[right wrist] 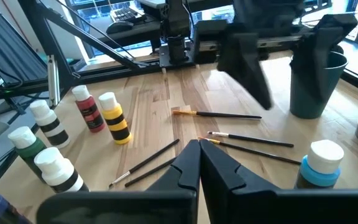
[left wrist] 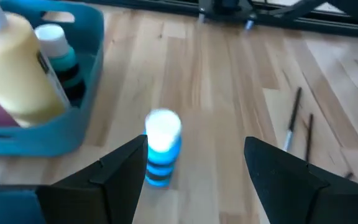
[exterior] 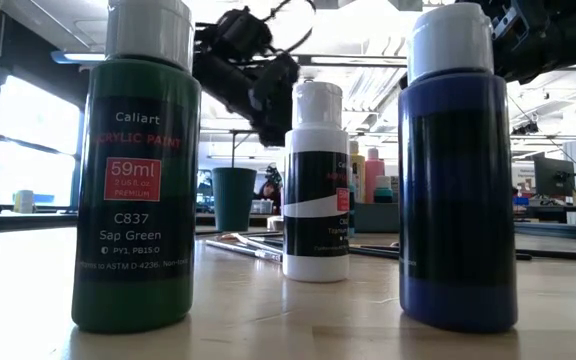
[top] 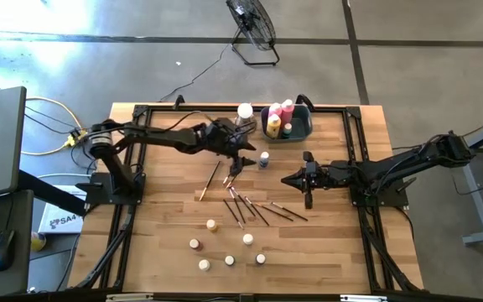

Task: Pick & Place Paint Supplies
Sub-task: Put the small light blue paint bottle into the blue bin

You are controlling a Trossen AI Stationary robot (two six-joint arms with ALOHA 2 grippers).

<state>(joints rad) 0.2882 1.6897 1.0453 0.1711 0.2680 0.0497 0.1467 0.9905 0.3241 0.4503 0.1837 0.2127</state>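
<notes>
The small blue bottle (left wrist: pixel 162 148) stands upright on the table (top: pixel 334 243) just beside the bin (left wrist: pixel 73 134), which already holds other bottles. Our left gripper (left wrist: pixel 197 174) hovers over it, fingers apart and empty; next we judge it must lower and close. Our right gripper (right wrist: pixel 199 163) waits mid-table, pinched together on nothing.

Bottles stand in the bin (top: pixel 302 132) at the table's (top: pixel 166 226) far edge; brushes (top: pixel 246 205) lie mid-table, near the small bottles (top: pixel 225 247).
</notes>
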